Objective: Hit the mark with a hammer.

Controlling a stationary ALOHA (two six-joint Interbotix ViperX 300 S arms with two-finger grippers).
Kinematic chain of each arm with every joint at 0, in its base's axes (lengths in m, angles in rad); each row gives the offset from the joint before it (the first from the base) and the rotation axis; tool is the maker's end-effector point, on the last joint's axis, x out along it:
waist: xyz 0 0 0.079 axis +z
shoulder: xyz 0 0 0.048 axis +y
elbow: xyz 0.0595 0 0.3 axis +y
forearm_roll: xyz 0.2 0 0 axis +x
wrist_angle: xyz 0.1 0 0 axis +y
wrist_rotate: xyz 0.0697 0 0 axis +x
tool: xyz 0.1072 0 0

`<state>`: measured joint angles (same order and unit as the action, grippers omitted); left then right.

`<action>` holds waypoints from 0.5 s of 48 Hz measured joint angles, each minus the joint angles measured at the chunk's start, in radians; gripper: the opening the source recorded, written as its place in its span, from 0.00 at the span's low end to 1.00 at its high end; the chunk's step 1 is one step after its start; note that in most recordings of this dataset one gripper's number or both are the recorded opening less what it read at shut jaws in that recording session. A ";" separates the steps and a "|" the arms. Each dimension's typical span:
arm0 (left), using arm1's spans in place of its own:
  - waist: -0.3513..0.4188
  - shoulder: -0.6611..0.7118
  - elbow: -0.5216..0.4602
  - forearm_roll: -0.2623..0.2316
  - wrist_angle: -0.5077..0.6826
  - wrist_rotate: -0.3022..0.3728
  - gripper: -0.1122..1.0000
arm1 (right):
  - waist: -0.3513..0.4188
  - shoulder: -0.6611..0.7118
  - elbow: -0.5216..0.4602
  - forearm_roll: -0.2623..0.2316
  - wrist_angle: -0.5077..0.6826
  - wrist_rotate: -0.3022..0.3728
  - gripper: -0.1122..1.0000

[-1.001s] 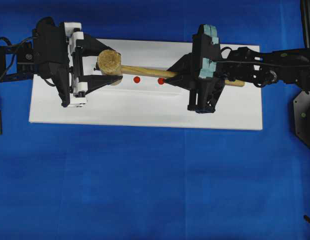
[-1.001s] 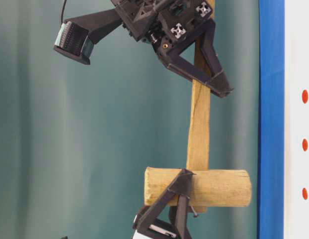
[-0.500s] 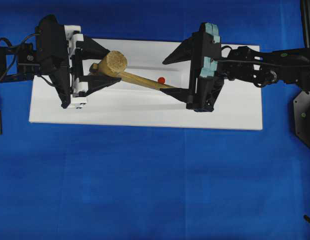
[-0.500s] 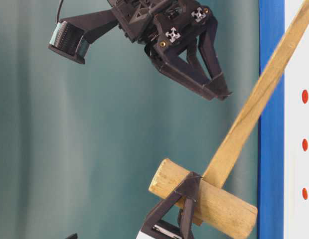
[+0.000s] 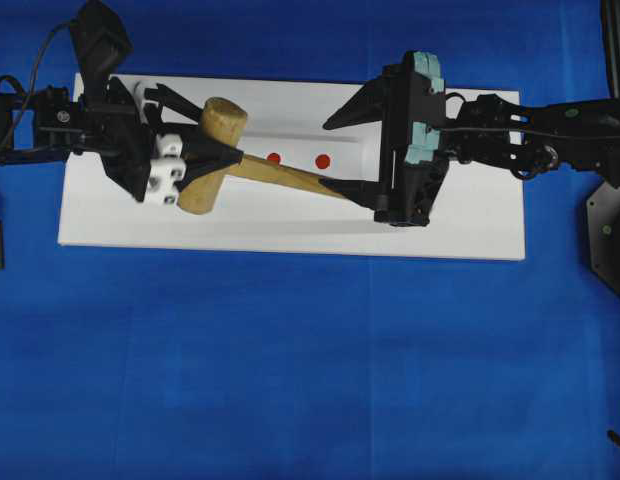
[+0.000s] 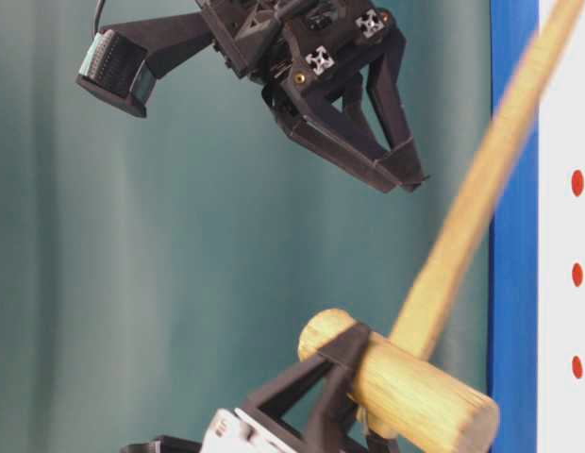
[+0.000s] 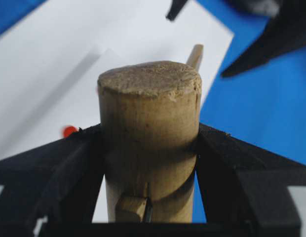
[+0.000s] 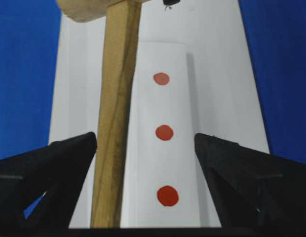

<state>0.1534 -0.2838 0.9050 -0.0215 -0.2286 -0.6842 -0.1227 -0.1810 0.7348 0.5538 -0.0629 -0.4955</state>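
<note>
One second before, the right gripper (image 5: pixel 352 148) was closed on the handle and the hammer (image 5: pixel 219 157) lay straight between the two arms. Now its jaws stand wide apart, and the handle runs below their tips, without any grip. The left gripper (image 5: pixel 212 138) has rolled, so the head of the hammer, which showed its round end face to the overhead camera, now lies slanted, and the handle points obliquely toward the lower finger of the right gripper.

The left gripper is clamped on the thick wooden head, one black finger (image 7: pixel 49 173) on each side. No container is present; the hammer hangs above the white board (image 5: pixel 470 225), which carries three red marks (image 8: pixel 164 132) in a row.

In the overhead view only two marks are visible. The far end of the handle is hidden under the right gripper there. In the table-level view the handle is blurred, and its end is cut off at the top edge.
</note>
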 measured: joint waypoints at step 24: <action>0.000 0.000 -0.014 0.002 0.000 -0.256 0.53 | 0.009 0.012 -0.005 -0.017 0.000 -0.002 0.93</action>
<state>0.1534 -0.2838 0.8912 -0.0199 -0.2286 -0.9403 -0.1135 -0.1687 0.7302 0.5369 -0.0629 -0.4970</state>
